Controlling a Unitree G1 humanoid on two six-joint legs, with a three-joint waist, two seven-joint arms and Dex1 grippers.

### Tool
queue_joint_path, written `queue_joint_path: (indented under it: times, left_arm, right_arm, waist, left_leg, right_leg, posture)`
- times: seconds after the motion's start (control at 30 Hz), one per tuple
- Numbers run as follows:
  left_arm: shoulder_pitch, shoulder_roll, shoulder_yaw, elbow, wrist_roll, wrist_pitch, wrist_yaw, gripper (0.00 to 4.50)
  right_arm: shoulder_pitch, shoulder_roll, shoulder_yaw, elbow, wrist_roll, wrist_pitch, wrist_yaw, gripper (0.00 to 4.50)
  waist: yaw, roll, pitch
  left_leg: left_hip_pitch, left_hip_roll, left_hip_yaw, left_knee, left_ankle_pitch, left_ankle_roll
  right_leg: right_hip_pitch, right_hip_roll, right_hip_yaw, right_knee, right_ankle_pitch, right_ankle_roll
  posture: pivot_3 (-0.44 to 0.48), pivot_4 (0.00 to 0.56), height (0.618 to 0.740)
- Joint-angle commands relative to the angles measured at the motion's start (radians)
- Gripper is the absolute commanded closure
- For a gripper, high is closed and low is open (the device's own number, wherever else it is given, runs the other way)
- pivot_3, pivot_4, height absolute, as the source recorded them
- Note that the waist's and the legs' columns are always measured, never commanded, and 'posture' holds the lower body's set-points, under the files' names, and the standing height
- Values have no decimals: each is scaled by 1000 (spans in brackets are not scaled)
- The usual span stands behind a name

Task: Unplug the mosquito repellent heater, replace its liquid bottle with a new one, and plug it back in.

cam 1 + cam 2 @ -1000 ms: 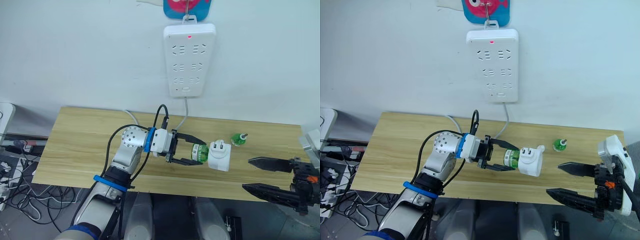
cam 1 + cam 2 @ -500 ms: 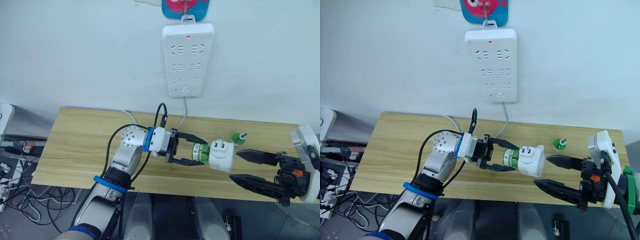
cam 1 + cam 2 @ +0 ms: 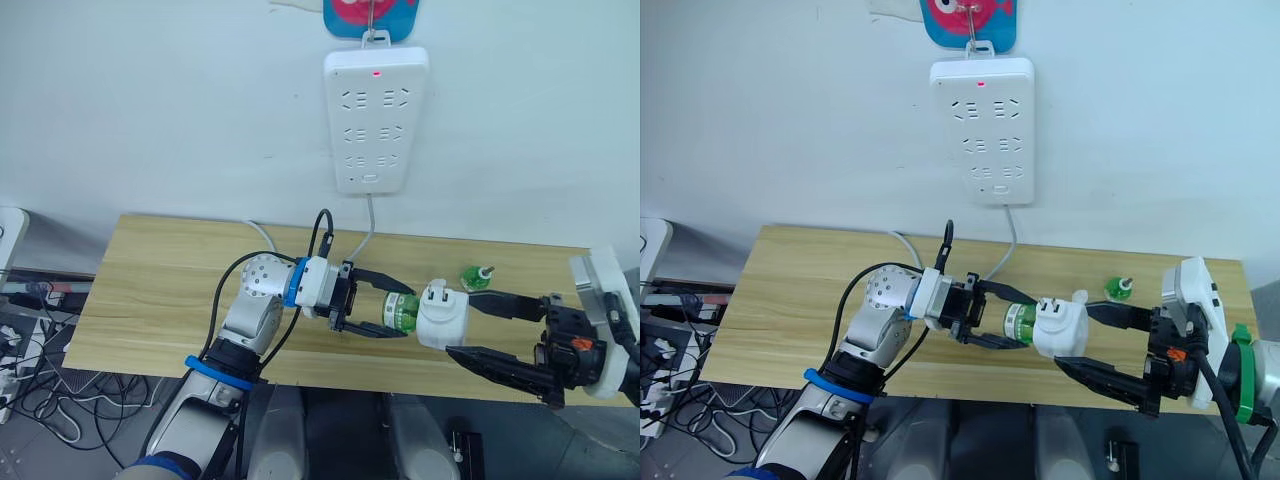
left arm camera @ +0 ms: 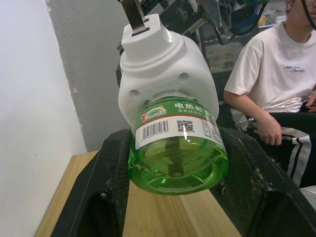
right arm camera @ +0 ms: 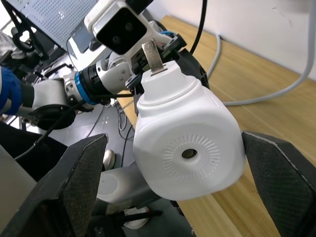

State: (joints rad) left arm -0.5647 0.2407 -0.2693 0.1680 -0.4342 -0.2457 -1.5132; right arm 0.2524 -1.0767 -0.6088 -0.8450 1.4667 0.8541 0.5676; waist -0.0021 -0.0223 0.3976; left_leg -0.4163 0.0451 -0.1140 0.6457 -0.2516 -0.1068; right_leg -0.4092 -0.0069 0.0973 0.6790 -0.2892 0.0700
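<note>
Over wooden table (image 3: pixel 160 290), left gripper (image 3: pixel 385 305) jaws clamp bottle (image 3: pixel 401 308), heater (image 3: pixel 441 313) between parted right gripper (image 3: pixel 478 327) jaws.

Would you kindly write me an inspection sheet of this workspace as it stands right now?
Surface: wooden table, against a white wall.
Job's things: mosquito repellent heater unplugged, held above the table with a green bottle attached; second green bottle upright on the table.
Clutter: nothing seen.
Grippers: left gripper shut on the attached bottle; right gripper open, fingers either side of the heater.
Cables: cord hanging from the wall power strip, indicator lit.
Surroundings: seated person; floor cables.
</note>
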Motion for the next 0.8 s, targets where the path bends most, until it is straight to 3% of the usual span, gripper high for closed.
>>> queue_joint_path:
  times: [0.03,0.27,0.37,0.47,0.57,0.8]
  left_arm:
    - [8,-7,1,-51,-35,22,2,2237]
    - [9,-7,5,-68,-43,54,6,2237]
    - [11,-5,4,-76,-44,61,5,2237]
    - [14,-5,4,-78,-42,61,4,2237]
    - [14,-5,4,-80,-41,62,5,2237]
    - [-7,-19,-2,-19,38,-78,17,2237]
  right_arm:
    - [-20,-1,34,-48,-16,-28,20,31]
    - [-67,0,103,-41,-24,-44,-1,31]
    - [-73,-2,113,-34,-25,-43,4,549]
    - [-73,-2,111,-20,2,-40,1,1377]
    - [-69,-3,108,-18,9,-38,4,1380]
    - [11,-53,103,38,376,-27,-192,1380]
  waist:
    - [0,0,0]
    - [0,0,0]
    - [0,0,0]
    - [0,0,0]
    - [0,0,0]
    - [0,0,0]
  left_leg:
    - [0,0,0,0,0,0]
    - [0,0,0,0,0,0]
    - [0,0,0,0,0,0]
    - [0,0,0,0,0,0]
    - [0,0,0,0,0,1]
    - [0,0,0,0,-1,1]
  right_leg:
    - [0,0,0,0,0,0]
    - [0,0,0,0,0,0]
    - [0,0,0,0,0,0]
    - [0,0,0,0,0,0]
    - [0,0,0,0,0,0]
    - [0,0,0,0,0,0]
  posture:
    - [41,379,740]
    - [47,381,740]
    - [50,389,740]
    - [50,389,740]
    - [52,396,740]
    - [51,397,740]
